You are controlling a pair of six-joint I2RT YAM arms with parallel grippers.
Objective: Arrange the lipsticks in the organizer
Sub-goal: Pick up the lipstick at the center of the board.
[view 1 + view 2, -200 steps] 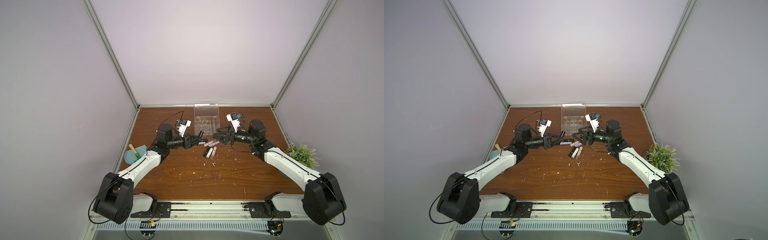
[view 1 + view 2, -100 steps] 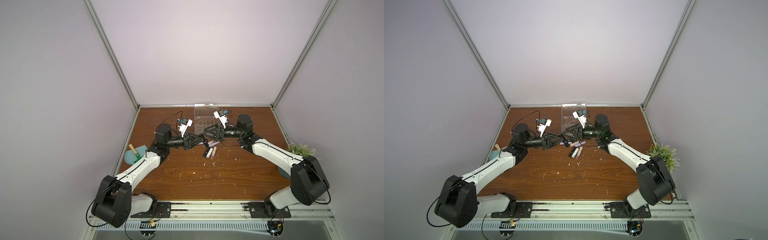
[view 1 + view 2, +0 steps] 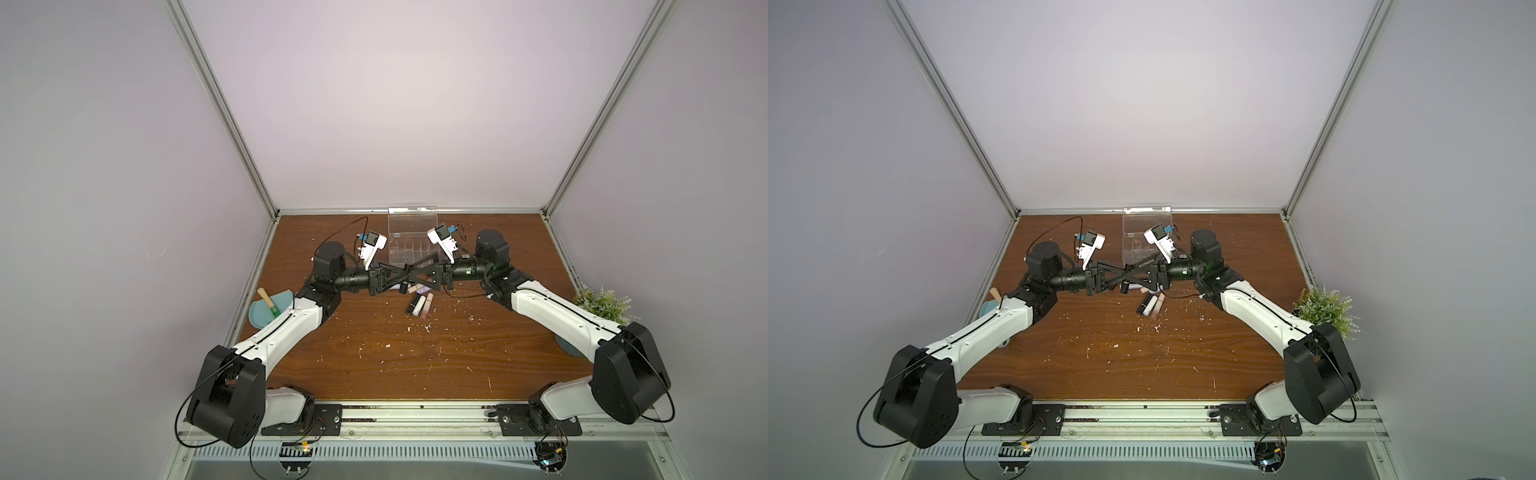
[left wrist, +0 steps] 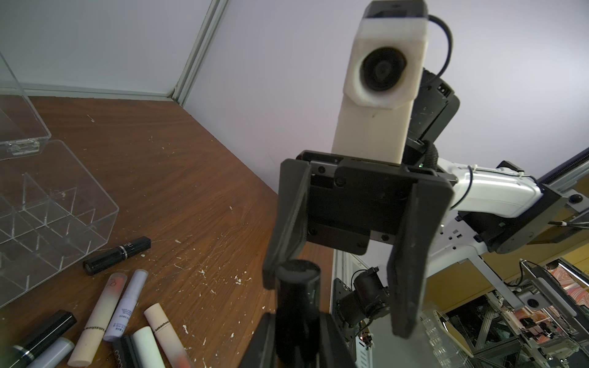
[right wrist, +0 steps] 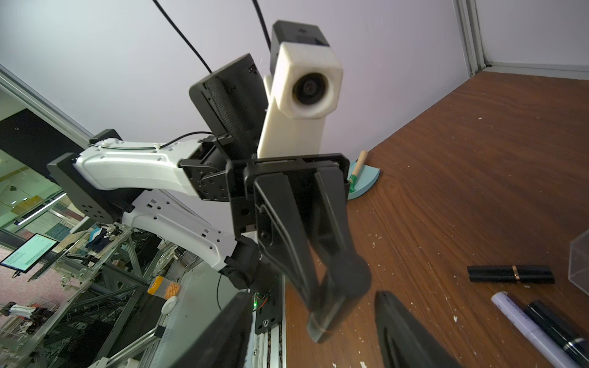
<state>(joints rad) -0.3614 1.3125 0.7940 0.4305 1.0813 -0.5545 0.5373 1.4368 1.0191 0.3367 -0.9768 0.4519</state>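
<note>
The left gripper [image 5: 338, 283] was clamped on a black lipstick [image 4: 298, 296] over the wooden table [image 4: 178, 178], and the right gripper [image 4: 339, 302] faced it with jaws spread to either side of the tube's free end. The other lipsticks [image 4: 116, 255] lay loose just beside the clear organizer [image 4: 63, 204]. A beige tube [image 4: 161, 325] and a pale pink tube [image 4: 95, 318] bore lettering that seemed to read "kakashow", while the print on the lilac tube [image 4: 127, 299] was too small to read.
</note>
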